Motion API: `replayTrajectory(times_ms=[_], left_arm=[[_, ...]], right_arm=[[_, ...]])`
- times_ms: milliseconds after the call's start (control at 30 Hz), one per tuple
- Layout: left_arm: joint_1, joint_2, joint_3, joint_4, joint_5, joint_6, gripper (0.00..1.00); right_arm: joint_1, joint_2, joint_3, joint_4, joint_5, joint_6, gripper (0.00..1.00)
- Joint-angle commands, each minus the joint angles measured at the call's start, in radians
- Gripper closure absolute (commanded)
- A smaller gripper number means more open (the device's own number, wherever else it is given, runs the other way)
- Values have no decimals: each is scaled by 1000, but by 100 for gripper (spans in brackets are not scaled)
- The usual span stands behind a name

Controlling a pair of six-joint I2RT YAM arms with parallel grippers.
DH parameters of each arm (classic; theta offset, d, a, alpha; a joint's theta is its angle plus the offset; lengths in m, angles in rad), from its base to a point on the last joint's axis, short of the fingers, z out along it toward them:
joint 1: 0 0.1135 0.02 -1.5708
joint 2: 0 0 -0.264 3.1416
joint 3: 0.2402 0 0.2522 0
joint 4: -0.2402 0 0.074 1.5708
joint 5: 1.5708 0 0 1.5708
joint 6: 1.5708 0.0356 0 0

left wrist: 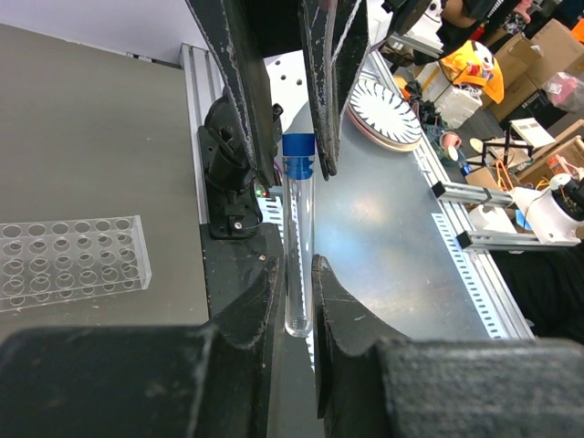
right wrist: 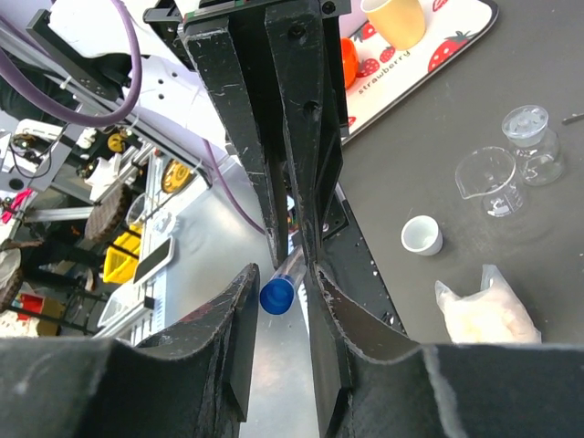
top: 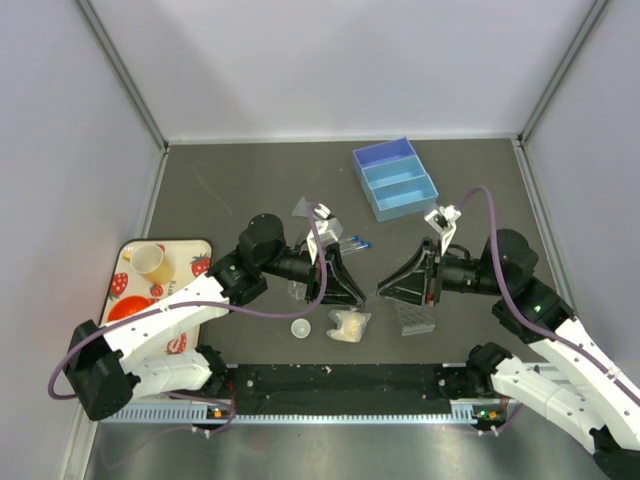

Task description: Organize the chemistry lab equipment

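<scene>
Pale walls (top: 300,70) enclose dark tabletop (top: 230,190); left jaws pinch a blue-capped tube (left wrist: 298,237).

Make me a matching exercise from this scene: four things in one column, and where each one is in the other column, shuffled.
Things:
1. clear blue-capped tube
2. small white round dish
3. yellow cup
4. blue plastic three-compartment bin

Places:
A. on the strawberry-print tray
B. at the far side of the dark table
C. gripped in the left tool
D. on the table beside the pale yellowish packet

Pairs: 1-C, 2-D, 3-A, 4-B
</scene>
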Motion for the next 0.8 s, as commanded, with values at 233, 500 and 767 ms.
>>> replayTrajectory(times_ms=[233, 500, 767], left_arm=[[13, 16, 46, 57, -2, -24, 100], [16, 12, 51, 56, -40, -29, 52], [18, -64, 146, -267, -296, 120, 1]], right_arm=[[32, 2, 0, 18, 18, -5, 87], [37, -4, 0, -7, 64, -21, 100], [37, 28, 87, -234, 372, -188, 100]])
